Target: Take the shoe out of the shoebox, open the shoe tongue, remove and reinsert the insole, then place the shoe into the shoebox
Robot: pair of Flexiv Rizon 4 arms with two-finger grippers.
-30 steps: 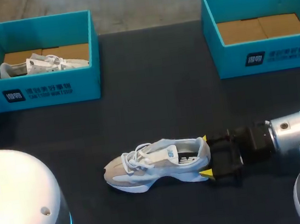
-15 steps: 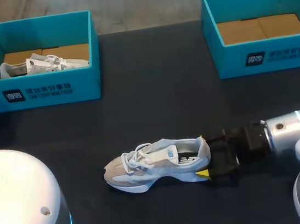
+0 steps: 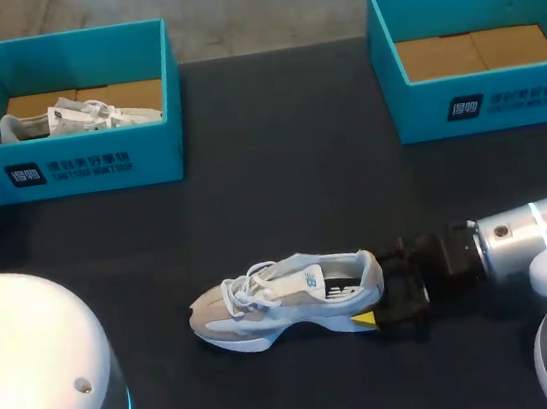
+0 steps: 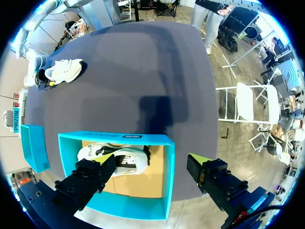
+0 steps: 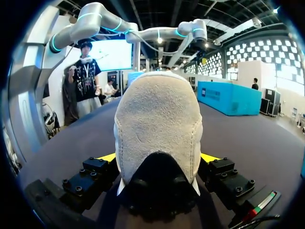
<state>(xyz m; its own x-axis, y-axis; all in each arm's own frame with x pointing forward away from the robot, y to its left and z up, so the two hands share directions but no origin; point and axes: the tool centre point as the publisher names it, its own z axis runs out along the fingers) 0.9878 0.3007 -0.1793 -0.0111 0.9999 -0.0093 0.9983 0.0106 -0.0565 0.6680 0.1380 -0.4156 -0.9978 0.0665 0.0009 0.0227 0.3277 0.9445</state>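
A grey and white shoe [image 3: 286, 299] stands upright on its sole on the dark table [image 3: 280, 173], just toward 6 o'clock from the middle of the head view. Its toe points to 9 o'clock and its heel to 3 o'clock. The right arm comes in from 4 o'clock, lying low over the table. The right gripper [image 3: 367, 286] is at the shoe's heel with its fingers spread wide, one yellow tip on each side of the heel. In the right wrist view the heel fills the space between the two tips, which sit just beside it. At 10 o'clock stands a teal shoebox [image 3: 67, 166] with a second shoe [image 3: 75, 117] lying inside on a brown cardboard floor. At 2 o'clock is another teal box [image 3: 483, 106], showing its cardboard floor. In the left wrist view the left gripper [image 4: 147, 162] hangs above the box with the second shoe, its fingers wide apart and touching nothing.
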